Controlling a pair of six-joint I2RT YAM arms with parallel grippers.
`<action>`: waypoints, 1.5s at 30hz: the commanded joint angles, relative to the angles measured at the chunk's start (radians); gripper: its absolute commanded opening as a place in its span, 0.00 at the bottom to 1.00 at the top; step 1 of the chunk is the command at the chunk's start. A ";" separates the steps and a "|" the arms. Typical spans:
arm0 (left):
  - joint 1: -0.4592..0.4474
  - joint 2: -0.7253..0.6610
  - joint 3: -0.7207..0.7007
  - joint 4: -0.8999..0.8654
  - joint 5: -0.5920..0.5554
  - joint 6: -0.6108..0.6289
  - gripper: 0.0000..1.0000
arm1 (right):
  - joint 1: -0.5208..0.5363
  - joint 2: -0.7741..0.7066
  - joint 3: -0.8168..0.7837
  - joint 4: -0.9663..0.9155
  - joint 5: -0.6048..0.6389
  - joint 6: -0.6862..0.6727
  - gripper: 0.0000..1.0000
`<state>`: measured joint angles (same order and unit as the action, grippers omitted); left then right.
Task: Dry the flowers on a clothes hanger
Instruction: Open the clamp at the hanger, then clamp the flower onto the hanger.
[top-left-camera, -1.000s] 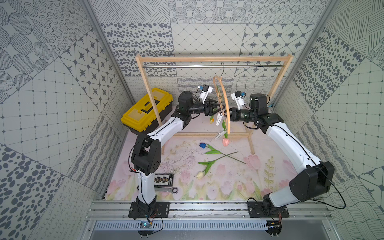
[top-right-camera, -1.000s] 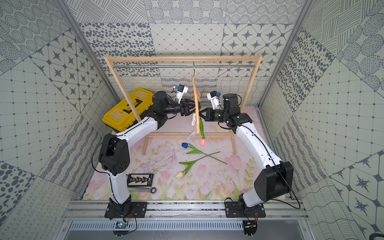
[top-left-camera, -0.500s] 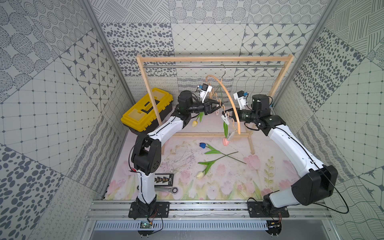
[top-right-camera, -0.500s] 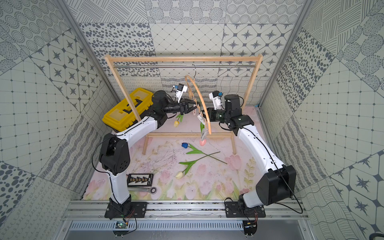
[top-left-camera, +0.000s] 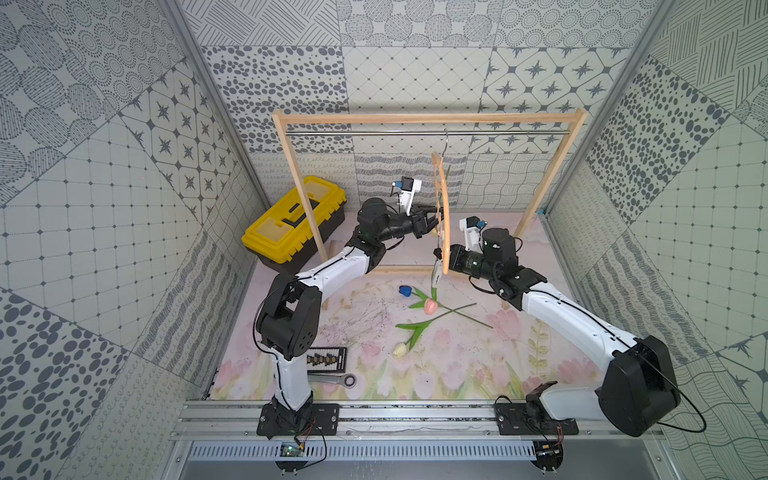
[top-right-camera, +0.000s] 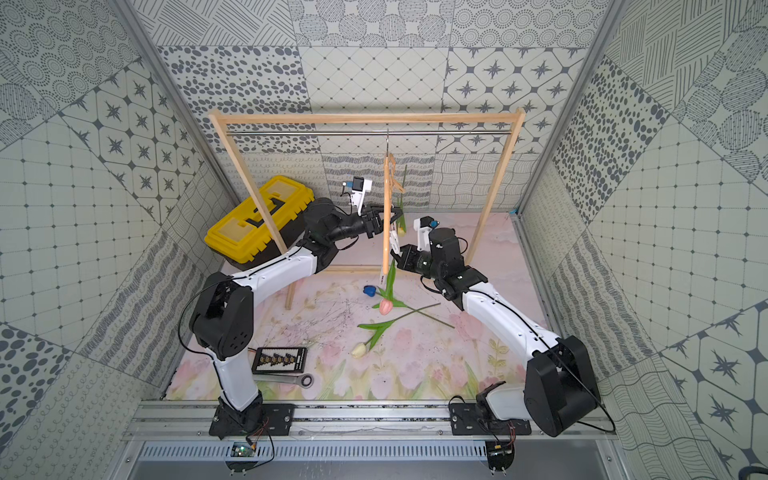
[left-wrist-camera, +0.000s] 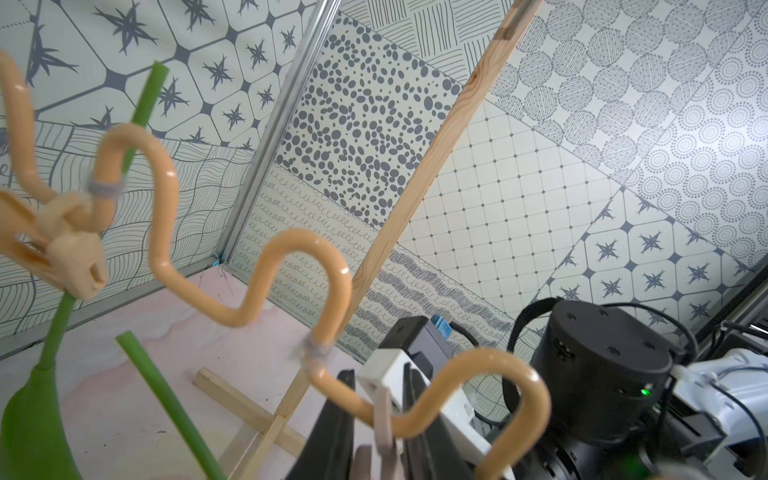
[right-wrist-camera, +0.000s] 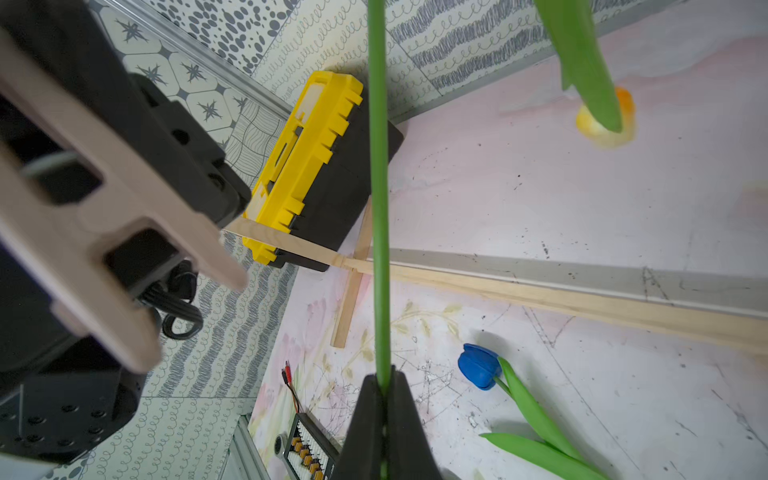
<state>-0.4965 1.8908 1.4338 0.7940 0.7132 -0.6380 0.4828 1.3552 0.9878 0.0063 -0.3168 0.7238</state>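
The yellow toolbox (top-left-camera: 295, 224) sits closed, contents hidden. On the hung clothes hanger (top-left-camera: 442, 216), the left gripper (top-left-camera: 434, 220) pinches a clothespin (left-wrist-camera: 384, 419), and the right gripper (right-wrist-camera: 383, 380) clenches the stem of the pink tulip (top-left-camera: 431, 305). The blue tulip (top-left-camera: 405, 291) and cream tulip (top-left-camera: 400, 350) lie on the counter (top-left-camera: 478, 365).

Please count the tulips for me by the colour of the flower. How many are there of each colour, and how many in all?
yellow tulip: 1
pink tulip: 1
blue tulip: 1
cream-white tulip: 1
Total: 4
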 joint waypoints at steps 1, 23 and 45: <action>-0.023 -0.012 -0.075 0.151 -0.221 -0.069 0.08 | 0.014 -0.041 -0.025 0.189 0.133 0.061 0.00; -0.041 -0.005 -0.092 0.220 -0.232 -0.107 0.05 | 0.052 -0.067 -0.055 0.348 0.117 0.035 0.00; -0.045 -0.002 -0.093 0.236 -0.216 -0.124 0.06 | 0.068 -0.063 -0.023 0.327 0.063 -0.017 0.00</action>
<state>-0.5346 1.8824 1.3415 1.0016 0.4831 -0.7429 0.5377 1.2934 0.9150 0.2897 -0.2291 0.7425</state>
